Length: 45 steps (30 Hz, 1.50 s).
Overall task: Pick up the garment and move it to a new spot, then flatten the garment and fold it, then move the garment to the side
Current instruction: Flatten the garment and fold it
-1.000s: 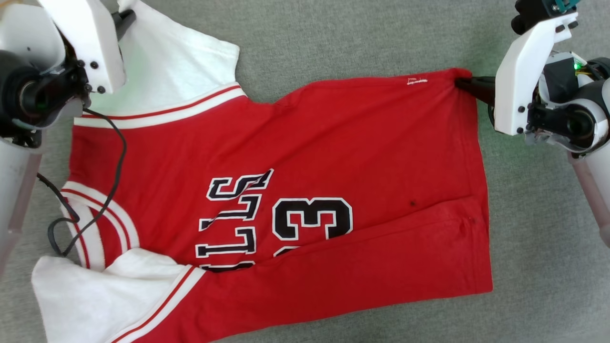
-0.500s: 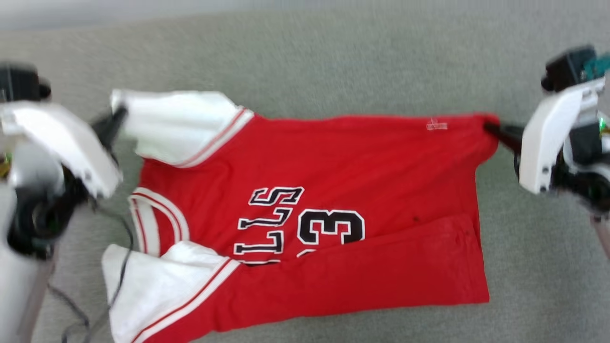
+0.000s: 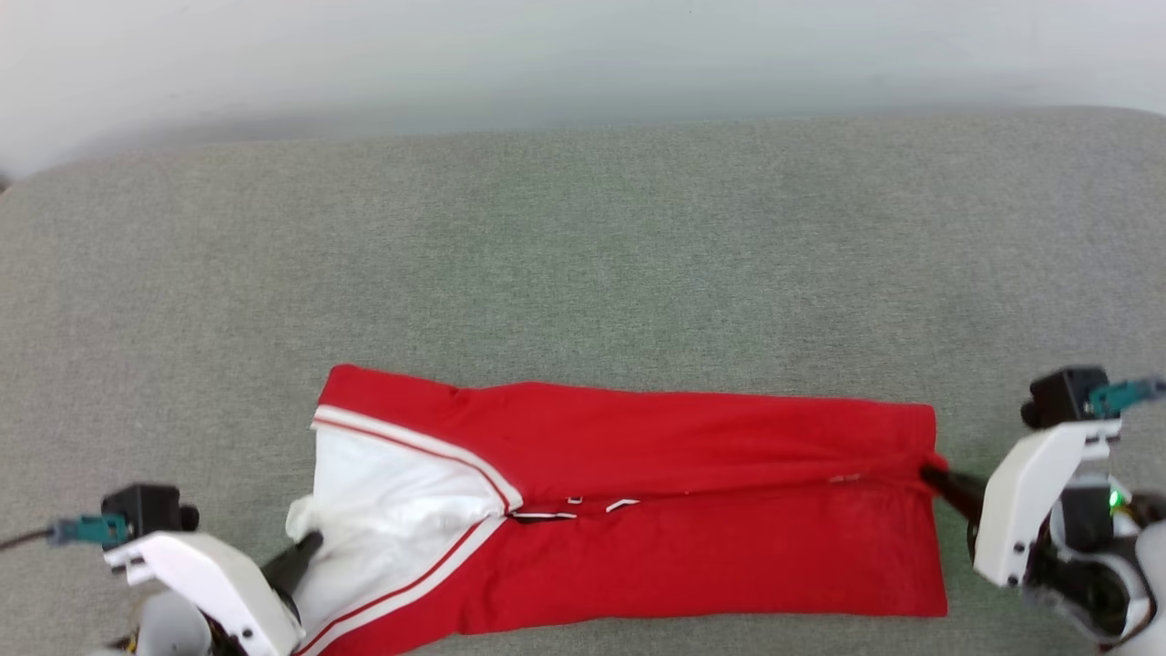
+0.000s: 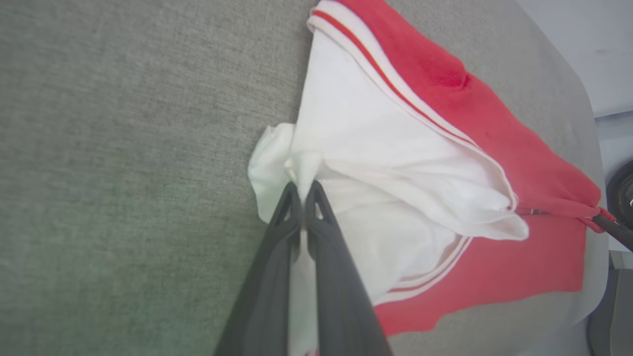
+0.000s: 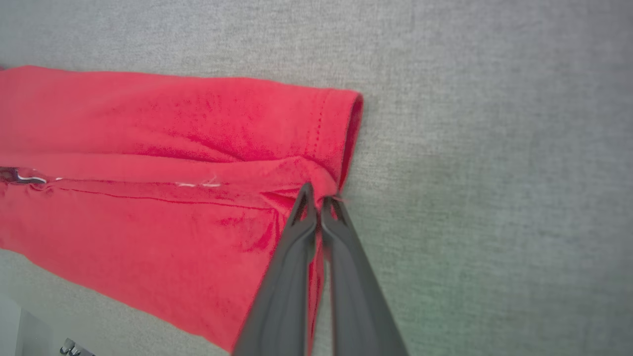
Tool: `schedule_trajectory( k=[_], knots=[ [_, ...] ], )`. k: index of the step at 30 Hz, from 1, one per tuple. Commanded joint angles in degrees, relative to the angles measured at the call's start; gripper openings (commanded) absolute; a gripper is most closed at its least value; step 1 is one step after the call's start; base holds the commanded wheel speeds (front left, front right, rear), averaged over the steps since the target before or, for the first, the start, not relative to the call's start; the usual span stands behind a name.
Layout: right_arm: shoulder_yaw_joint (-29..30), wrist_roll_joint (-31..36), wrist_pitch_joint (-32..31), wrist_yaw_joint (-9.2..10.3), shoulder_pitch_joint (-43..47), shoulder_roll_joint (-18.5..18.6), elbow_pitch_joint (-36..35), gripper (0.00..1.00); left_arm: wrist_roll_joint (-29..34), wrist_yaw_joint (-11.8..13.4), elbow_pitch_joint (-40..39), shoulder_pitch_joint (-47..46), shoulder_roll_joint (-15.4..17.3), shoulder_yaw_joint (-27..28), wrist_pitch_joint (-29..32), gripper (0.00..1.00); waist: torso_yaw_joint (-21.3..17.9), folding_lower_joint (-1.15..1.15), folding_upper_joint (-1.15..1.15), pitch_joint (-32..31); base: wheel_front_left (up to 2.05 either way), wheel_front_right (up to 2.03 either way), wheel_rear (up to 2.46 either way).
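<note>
red jersey T-shirt (image 3: pixel 692 556) folded narrow on grey woven surface (image 3: pixel 583 255) | left gripper (image 3: pixel 308 544) clamps white sleeve (image 3: pixel 392 483) | right gripper (image 3: pixel 927 472) pinches hem (image 3: pixel 931 435)

White angular housings (image 3: pixel 1034 492) capped both wrists, each dotted with small dark screws (image 3: pixel 1009 578). Left gripper (image 3: pixel 308 545): long dark-grey fingers (image 4: pixel 267 277), tapered, triangular cut-outs near the tips; black block (image 3: pixel 146 507) and teal connector (image 3: pixel 86 529) on top, thin dark cable (image 3: pixel 18 540) trailing. Right gripper (image 3: pixel 929 474): same build, small green light (image 3: pixel 1113 499) beside it.
</note>
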State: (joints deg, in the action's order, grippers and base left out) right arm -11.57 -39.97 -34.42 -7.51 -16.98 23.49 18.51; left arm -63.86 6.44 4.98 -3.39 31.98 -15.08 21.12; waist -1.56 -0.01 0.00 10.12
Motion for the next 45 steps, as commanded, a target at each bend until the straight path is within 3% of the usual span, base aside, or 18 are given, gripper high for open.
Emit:
schedule_trajectory(
  k=[1, 2, 3, 9, 13, 18, 23, 30, 38, 45],
  knots=[
    [1.0, 0.4, 0.9, 0.05, 2.2, -1.0, 0.7, 0.31, -0.1, -0.1, 1.0, 1.6, -0.6, 0.0, -1.1, 0.13, -0.3, 0.01, 0.00, -0.3, 0.00, 0.00, 0.00],
    [1.1, 1.0, 1.2, 0.04, 3.1, -1.4, 1.0, 0.97, -0.2, -0.2, 1.4, 2.2, -1.1, -0.3, -1.3, 0.53, -0.4, 0.01, 0.00, -0.4, 0.00, 0.00, 0.00],
    [1.2, 1.2, 1.7, 0.04, 3.7, -1.8, 1.0, 1.00, -0.2, -0.4, 1.7, 2.7, -1.5, -0.5, -1.8, 1.00, -0.5, 0.01, 0.00, -0.5, 0.00, 0.00, 0.00],
    [3.2, 2.0, 5.7, 0.04, 7.1, -2.4, -1.8, 1.00, 3.9, 1.0, 1.9, 4.3, -2.7, 0.7, -9.6, 1.00, -1.5, 0.01, 0.00, -2.5, 0.00, 0.00, 0.00],
    [6.4, 2.8, 5.9, 0.04, 9.6, -1.4, -7.0, 1.00, 9.1, 3.6, -0.4, 4.5, -3.1, 1.1, -16.4, 1.00, -1.9, 0.01, 0.00, -4.5, 0.00, 0.00, 0.00],
    [12.3, 4.3, 1.7, 0.04, 11.0, -0.7, -12.8, 1.00, 15.5, 5.4, -3.5, 2.9, -5.2, -0.8, -24.1, 1.00, -1.7, 0.01, 0.00, -6.6, 0.00, 0.00, 0.00],
    [17.1, 5.3, -6.5, 0.04, 10.1, -1.3, -15.3, 1.00, 21.9, 6.2, -6.2, 0.5, -7.2, -3.4, -30.7, 1.00, 0.2, 0.01, 0.00, -7.0, 0.00, 0.00, 0.00],
    [19.5, 6.9, -17.3, 0.04, 8.3, -3.5, -13.5, 1.00, 29.6, 5.9, -7.7, -2.9, -8.7, -5.3, -35.5, 1.00, 4.9, 0.01, 0.00, -4.5, 0.00, 0.00, 0.00],
    [22.9, 9.0, -22.4, 0.04, 6.9, -8.3, -7.6, 1.00, 34.0, 5.4, -8.3, -5.5, -11.3, -5.5, -36.3, 1.00, 10.4, 0.01, 0.00, 0.3, 0.00, 0.00, 0.00],
    [23.1, 8.5, -25.6, 0.03, 8.1, -12.9, -0.9, 1.00, 35.0, 4.3, -7.9, -5.9, -13.0, -5.6, -36.4, 1.00, 12.4, 0.01, 0.00, 1.5, 0.00, 0.00, 0.00]
  ],
)
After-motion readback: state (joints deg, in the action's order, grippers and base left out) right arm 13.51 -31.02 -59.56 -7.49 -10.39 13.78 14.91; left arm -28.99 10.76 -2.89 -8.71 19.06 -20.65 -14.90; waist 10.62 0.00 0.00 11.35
